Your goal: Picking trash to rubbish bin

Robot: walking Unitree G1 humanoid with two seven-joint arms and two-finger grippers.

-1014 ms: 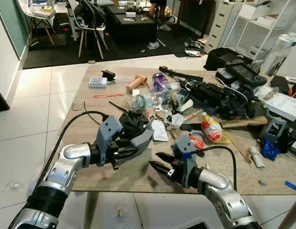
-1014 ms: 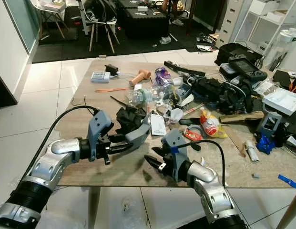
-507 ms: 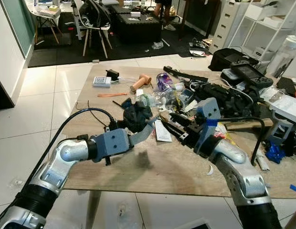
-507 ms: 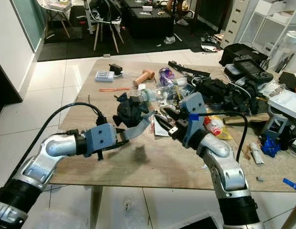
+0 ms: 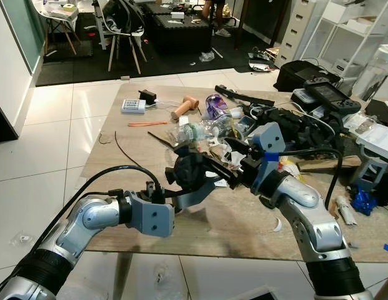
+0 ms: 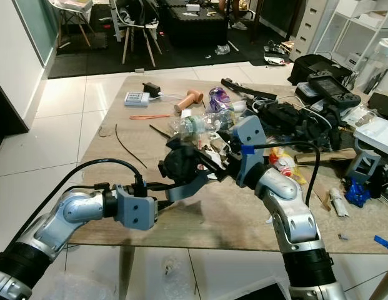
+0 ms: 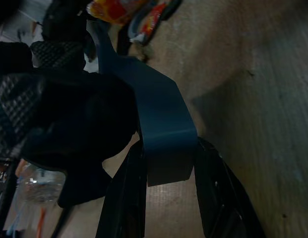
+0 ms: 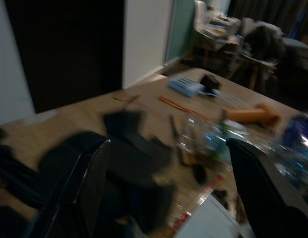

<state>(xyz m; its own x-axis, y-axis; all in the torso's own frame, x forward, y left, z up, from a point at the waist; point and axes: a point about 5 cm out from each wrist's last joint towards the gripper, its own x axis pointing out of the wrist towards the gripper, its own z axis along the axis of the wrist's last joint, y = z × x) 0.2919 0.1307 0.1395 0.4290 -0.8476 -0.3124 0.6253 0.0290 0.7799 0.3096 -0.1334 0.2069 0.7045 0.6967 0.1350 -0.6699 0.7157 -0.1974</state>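
A black crumpled lump (image 5: pixel 189 169) with a grey-blue strap (image 5: pixel 198 192) hangs just above the wooden table (image 5: pixel 119 156) near its front. My left gripper (image 5: pixel 179 199) is shut on the strap (image 7: pixel 163 134), which sits between its two fingers (image 7: pixel 125 198). My right gripper (image 5: pixel 212 170) is open and comes in from the right, its tips at the lump's side. In the right wrist view the lump (image 8: pixel 129 148) lies between the widely spread fingers (image 8: pixel 94 183). I cannot tell whether they touch it.
The table's back and right hold clutter: clear plastic bottles (image 5: pixel 187 132), a purple item (image 5: pixel 211 106), an orange snack packet (image 5: pixel 287 169), black bags (image 5: pixel 300 125), a white charger (image 5: pixel 132 105). Chairs (image 5: pixel 122 25) stand beyond on the floor.
My left gripper has turned the strap and black lump, staying in about the same place. My right gripper has swung up from the front edge and reached left to the lump.
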